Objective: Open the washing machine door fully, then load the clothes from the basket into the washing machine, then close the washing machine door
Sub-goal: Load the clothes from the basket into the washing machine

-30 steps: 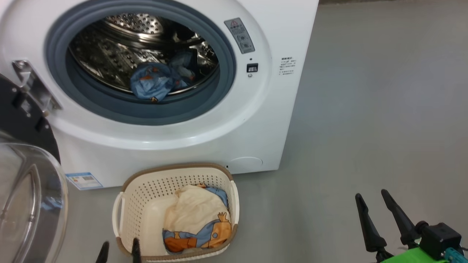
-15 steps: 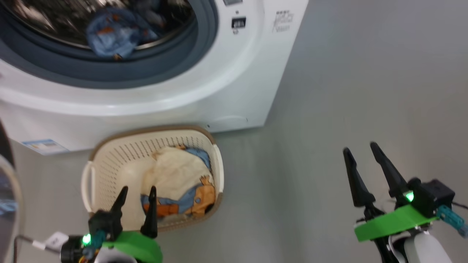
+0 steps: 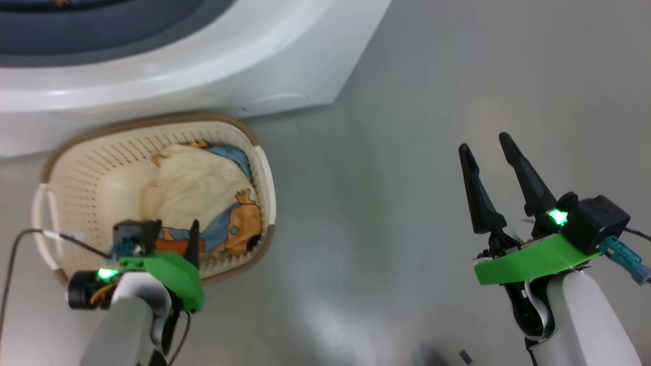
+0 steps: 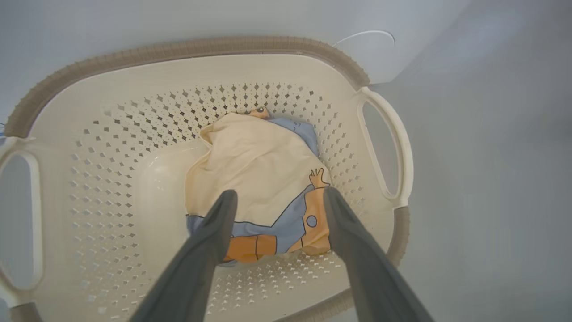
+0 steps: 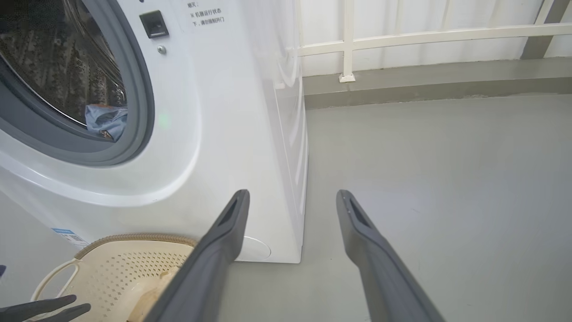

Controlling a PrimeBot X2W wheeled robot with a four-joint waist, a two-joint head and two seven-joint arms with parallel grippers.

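Left fingers (image 4: pixel 210 241) spread wide over the clothes (image 4: pixel 254 165) in the basket (image 4: pixel 111 134), right fingers (image 3: pixel 478 193) wide above the floor (image 3: pixel 381 203)

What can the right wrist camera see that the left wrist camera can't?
Right wrist view: the steel drum with a blue garment inside, a white railing behind, and the open right gripper. Left wrist view: the orange cartoon print on the clothes. Both: the basket, the grey floor and the open left gripper.
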